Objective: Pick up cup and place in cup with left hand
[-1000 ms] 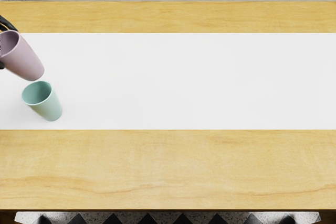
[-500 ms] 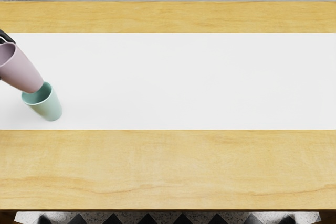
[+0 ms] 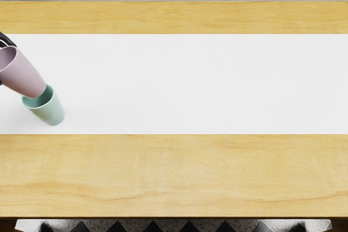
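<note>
left hand [image 3: 6,41]: clamped on the pink cup [image 3: 23,74]; we see only part of it
pink cup: tilted, base at the mouth of the green cup [image 3: 53,111], maybe touching it
green cup: on the white strip [image 3: 179,85]

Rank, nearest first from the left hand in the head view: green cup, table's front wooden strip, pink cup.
1. Pink cup: in the left hand, at the left edge.
2. Green cup: left side, just below.
3. Front wooden strip: lower in the picture.
</note>
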`<action>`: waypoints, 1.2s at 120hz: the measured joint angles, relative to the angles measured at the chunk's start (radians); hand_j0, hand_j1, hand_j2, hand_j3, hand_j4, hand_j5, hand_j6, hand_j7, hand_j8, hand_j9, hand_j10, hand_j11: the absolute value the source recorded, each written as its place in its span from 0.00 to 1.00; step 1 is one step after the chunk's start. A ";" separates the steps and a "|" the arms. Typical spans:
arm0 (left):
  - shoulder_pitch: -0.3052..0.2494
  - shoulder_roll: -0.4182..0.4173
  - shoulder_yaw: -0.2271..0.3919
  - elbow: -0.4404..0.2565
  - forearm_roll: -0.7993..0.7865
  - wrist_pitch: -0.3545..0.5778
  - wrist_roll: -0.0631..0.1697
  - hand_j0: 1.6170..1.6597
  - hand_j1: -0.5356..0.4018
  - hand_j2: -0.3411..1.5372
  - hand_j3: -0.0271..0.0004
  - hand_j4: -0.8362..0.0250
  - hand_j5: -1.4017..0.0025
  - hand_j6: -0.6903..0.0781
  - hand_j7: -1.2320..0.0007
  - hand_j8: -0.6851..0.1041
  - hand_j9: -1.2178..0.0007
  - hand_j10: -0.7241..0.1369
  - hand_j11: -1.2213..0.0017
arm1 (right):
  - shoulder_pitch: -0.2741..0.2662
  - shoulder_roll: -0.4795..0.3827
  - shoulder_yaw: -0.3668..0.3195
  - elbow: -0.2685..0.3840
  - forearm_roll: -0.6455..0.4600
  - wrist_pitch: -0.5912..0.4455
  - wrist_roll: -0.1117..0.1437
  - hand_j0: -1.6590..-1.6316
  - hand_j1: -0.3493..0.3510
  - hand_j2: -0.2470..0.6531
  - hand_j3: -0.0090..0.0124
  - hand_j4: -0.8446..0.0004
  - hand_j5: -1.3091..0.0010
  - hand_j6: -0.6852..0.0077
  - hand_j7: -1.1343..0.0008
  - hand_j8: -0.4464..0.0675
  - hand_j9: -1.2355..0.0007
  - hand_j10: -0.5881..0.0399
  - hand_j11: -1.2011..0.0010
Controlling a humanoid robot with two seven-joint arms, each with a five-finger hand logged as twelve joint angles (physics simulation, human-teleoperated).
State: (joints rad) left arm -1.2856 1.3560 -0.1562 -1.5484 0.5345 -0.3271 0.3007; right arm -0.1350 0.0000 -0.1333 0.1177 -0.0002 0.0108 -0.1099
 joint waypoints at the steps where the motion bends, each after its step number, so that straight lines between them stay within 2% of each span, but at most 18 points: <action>1: 0.000 0.000 0.000 0.000 0.000 0.000 0.000 0.89 0.45 0.30 0.99 0.49 0.48 0.47 0.41 0.39 0.41 0.22 0.41 | 0.000 0.000 0.000 0.000 0.000 0.000 0.000 0.04 0.03 0.27 0.42 0.98 0.98 0.96 0.98 0.83 0.98 0.91 0.98; 41: 0.019 0.003 0.004 0.003 0.003 0.006 0.000 0.89 0.46 0.29 0.99 0.49 0.48 0.47 0.40 0.38 0.40 0.22 0.40 | 0.000 0.000 0.000 0.000 0.000 0.000 0.000 0.04 0.03 0.27 0.42 0.98 0.98 0.96 0.98 0.83 0.98 0.91 0.98; 69: 0.033 -0.012 0.005 0.009 0.009 0.049 0.000 0.89 0.46 0.29 0.99 0.48 0.48 0.47 0.40 0.38 0.40 0.22 0.40 | 0.000 0.000 0.000 0.000 0.000 0.000 0.000 0.04 0.03 0.27 0.42 0.98 0.98 0.96 0.98 0.83 0.98 0.91 0.98; 95: 0.065 -0.028 0.005 0.010 0.008 0.057 0.000 0.89 0.46 0.30 0.99 0.48 0.48 0.47 0.40 0.38 0.40 0.22 0.40 | 0.000 0.000 0.000 0.000 0.000 0.000 0.000 0.04 0.03 0.27 0.42 0.98 0.98 0.96 0.98 0.83 0.98 0.91 0.98; 121: 0.066 -0.029 0.005 0.010 0.007 0.056 0.000 0.89 0.46 0.29 0.99 0.47 0.49 0.46 0.41 0.37 0.41 0.23 0.41 | 0.000 0.000 0.000 0.000 0.000 0.000 0.000 0.04 0.03 0.27 0.42 0.98 0.98 0.96 0.98 0.83 0.98 0.91 0.98; 134: 0.066 -0.037 0.004 0.011 0.007 0.064 0.000 0.91 0.46 0.29 0.99 0.47 0.53 0.44 0.45 0.36 0.45 0.27 0.46 | 0.000 0.000 0.000 0.000 0.000 0.000 0.000 0.04 0.03 0.27 0.42 0.98 0.98 0.96 0.98 0.83 0.98 0.91 0.98; 144: 0.068 -0.037 0.004 0.011 0.007 0.074 -0.001 0.93 0.49 0.27 0.99 0.52 0.59 0.46 0.53 0.40 0.53 0.34 0.53 | 0.000 0.000 0.000 0.000 0.000 0.000 0.000 0.04 0.03 0.27 0.42 0.98 0.98 0.96 0.98 0.83 0.98 0.91 0.98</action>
State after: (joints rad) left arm -1.2179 1.3193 -0.1522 -1.5374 0.5416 -0.2532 0.3000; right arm -0.1350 0.0000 -0.1334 0.1180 -0.0001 0.0107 -0.1097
